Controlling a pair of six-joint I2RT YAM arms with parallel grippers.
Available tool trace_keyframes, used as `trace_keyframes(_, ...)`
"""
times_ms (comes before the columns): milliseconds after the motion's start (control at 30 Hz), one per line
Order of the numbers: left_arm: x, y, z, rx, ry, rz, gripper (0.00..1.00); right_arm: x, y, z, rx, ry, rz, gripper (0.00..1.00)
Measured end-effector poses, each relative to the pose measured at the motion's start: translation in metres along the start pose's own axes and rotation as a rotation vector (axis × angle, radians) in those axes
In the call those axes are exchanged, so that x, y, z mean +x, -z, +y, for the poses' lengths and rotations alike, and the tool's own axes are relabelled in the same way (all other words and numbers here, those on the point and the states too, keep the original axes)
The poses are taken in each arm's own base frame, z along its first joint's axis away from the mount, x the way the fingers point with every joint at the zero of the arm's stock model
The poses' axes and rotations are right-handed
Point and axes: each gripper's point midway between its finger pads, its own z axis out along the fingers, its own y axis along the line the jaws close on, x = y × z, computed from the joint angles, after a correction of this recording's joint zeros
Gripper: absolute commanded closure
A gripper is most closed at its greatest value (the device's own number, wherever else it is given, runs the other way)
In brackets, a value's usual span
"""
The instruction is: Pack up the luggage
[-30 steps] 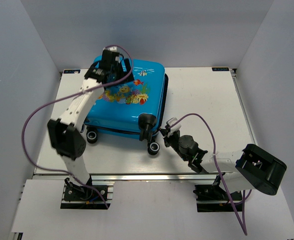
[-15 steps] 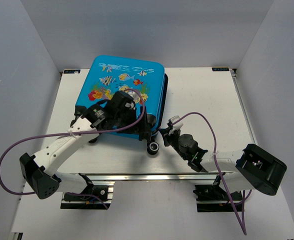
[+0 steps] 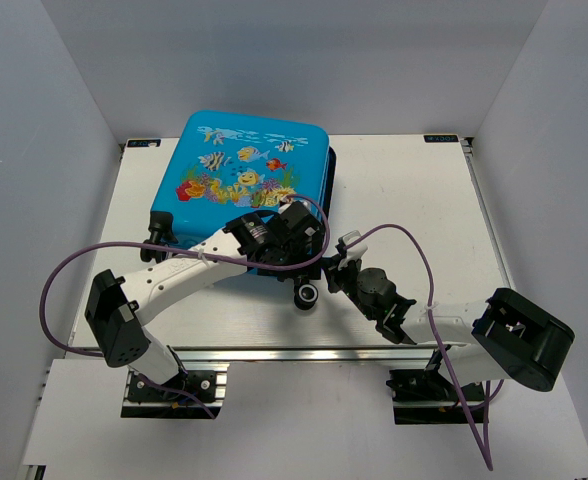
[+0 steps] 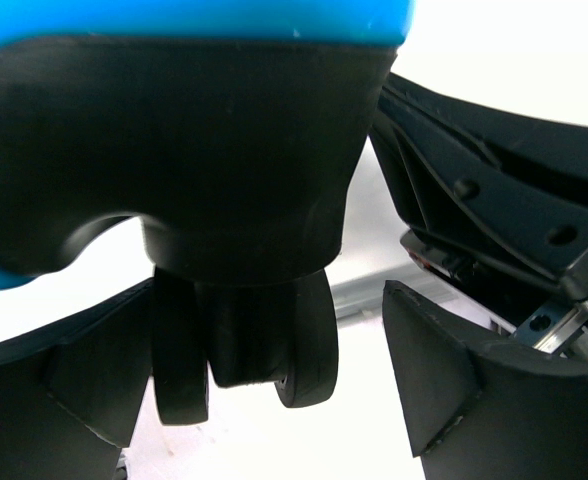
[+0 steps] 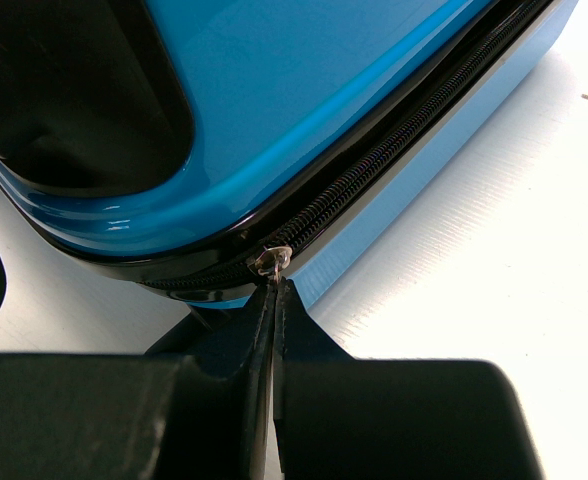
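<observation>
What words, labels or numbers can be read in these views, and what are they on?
No text can be read in any view.
Left dark label at the far edge of the table: too small to read.
Right dark label at the same edge: too small to read.
Suitcase: fish-and-coral picture only, no words visible.

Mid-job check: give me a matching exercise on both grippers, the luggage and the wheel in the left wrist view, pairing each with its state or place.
Things:
1. left gripper
2. right gripper
3. luggage
4. wheel

States or places:
A. lying flat on the table, fish print up
B. pinched shut on the zipper pull
C. black, twin discs, under the blue shell's corner
D. wide open, one finger on each side of the wheel

Pairs: 1-D, 2-B, 3-A, 4-C
</observation>
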Motion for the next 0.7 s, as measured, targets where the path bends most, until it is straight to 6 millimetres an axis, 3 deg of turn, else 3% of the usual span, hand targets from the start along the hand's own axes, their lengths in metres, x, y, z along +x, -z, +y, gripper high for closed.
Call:
trace_keyframes(100,-0.005,-0.001,0.001,-0.045,-0.014,-0.027,0.16,0.000,0.000,-0.001,0.003,-0.005,0.000,1.00)
trace_keyframes(133,-0.005,-0.003,0.002,-0.064,-0.022,-0.030,0.35,0.000,0.000,-0.001,0.007,-0.010,0.000,1.00)
trace_keyframes(167,-0.004,-0.007,0.004,-0.084,-0.025,-0.027,0.48,0.000,0.000,-0.001,0.011,-0.017,0.000,1.00)
trace_keyframes(300,-0.001,-0.013,0.014,-0.146,-0.058,-0.019,0.83,-0.001,-0.003,-0.005,0.042,-0.061,0.020,1.00)
trace_keyframes(333,-0.002,-0.014,0.014,-0.149,-0.058,-0.026,1.00,-0.001,-0.004,-0.006,0.047,-0.069,0.030,1.00)
trace_keyframes(567,-0.007,-0.016,0.014,-0.143,-0.039,-0.067,1.00,-0.005,-0.015,-0.019,0.092,-0.100,0.068,1.00)
trace_keyframes(700,-0.003,-0.014,0.016,-0.099,-0.005,-0.104,1.00,-0.016,-0.047,-0.058,0.208,-0.113,0.067,1.00)
